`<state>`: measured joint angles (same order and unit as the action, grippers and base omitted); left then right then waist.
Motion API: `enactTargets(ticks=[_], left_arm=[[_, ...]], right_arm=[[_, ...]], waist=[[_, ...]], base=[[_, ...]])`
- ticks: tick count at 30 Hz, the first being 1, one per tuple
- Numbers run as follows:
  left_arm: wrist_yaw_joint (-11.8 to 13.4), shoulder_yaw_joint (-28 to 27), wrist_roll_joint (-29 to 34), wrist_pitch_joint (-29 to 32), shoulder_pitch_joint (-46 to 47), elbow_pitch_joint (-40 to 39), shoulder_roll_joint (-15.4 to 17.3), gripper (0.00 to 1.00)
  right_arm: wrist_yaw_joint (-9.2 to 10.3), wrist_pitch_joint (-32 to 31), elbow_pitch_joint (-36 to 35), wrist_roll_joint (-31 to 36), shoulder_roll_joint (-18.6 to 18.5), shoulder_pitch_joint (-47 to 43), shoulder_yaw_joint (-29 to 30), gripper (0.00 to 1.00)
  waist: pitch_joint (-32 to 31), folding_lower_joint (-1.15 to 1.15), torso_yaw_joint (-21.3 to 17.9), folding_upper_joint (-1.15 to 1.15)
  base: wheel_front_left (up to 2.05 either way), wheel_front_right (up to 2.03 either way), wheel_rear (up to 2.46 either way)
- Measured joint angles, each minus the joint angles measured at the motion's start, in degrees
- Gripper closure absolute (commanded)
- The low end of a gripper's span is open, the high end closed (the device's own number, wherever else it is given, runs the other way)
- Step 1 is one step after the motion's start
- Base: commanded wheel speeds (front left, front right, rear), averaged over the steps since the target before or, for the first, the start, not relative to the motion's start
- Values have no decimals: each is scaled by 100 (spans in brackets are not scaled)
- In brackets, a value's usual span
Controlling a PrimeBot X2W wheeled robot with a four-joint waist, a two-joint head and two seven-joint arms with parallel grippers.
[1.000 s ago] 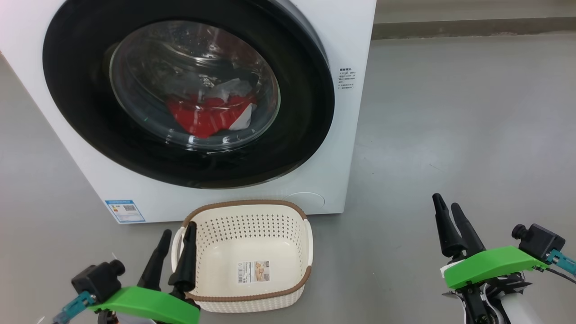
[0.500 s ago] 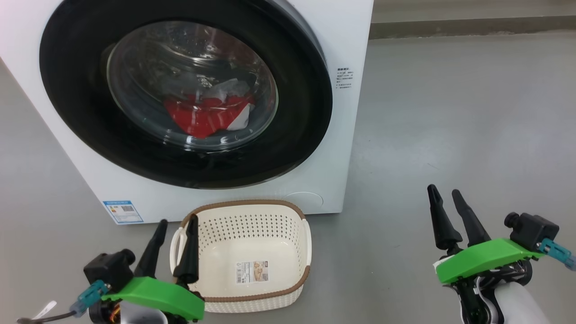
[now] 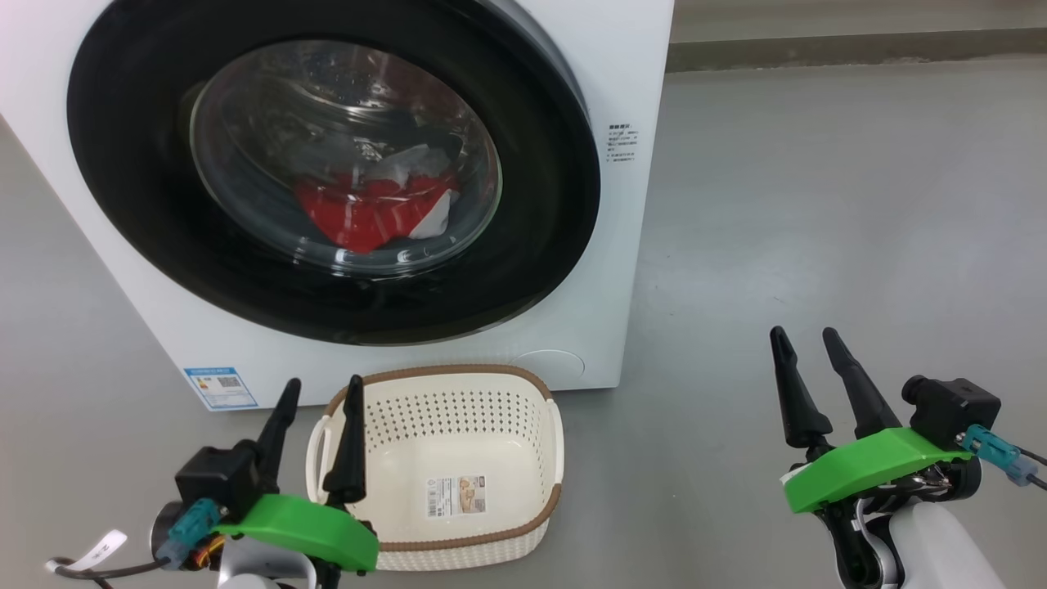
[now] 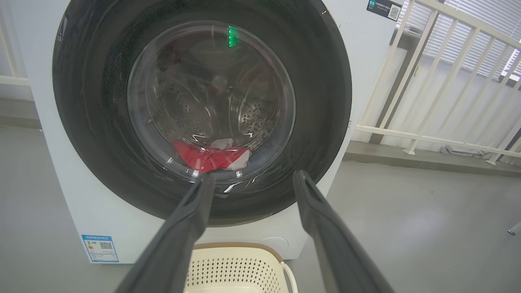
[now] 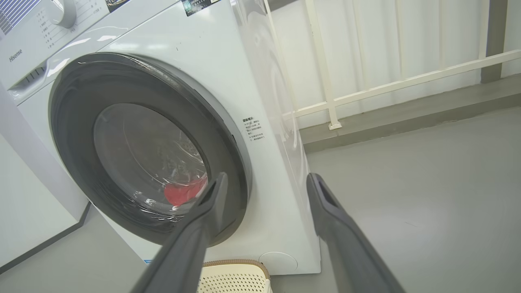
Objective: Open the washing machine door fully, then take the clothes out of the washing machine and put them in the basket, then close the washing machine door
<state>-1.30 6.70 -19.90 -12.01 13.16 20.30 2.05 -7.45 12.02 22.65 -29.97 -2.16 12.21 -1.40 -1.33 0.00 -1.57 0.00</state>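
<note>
The washing machine (image 3: 634,74) stands on grey floor (image 3: 818,204) with the washing machine door (image 3: 544,204) shut flat against its front. The clothes (image 3: 360,217) lie low in the drum behind the glass, so the door stands between them and both grippers. The empty basket (image 3: 458,372) sits just before the machine's base. The left gripper (image 3: 324,380) hovers before the machine at the basket's left rim and the right gripper (image 3: 803,331) well off its right corner, each with fingers spread and holding nothing, while a white railing (image 4: 427,81) runs beyond the machine's right side.
</note>
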Motion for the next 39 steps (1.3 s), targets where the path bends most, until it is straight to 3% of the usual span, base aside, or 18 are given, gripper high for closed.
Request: enactTargets(ticks=[15,39], left_arm=[[130,73,860,-231,127,125,0,0],[181,110,798,-245,165,234,1,0]], right_arm=[[-1,235,67,944,-51,214,-59,0],[0,259,37,998,-68,214,-68,0]], waist=[[-33,0,-29,0],[37,0,32,0]], base=[[0,0,0],[0,0,0]])
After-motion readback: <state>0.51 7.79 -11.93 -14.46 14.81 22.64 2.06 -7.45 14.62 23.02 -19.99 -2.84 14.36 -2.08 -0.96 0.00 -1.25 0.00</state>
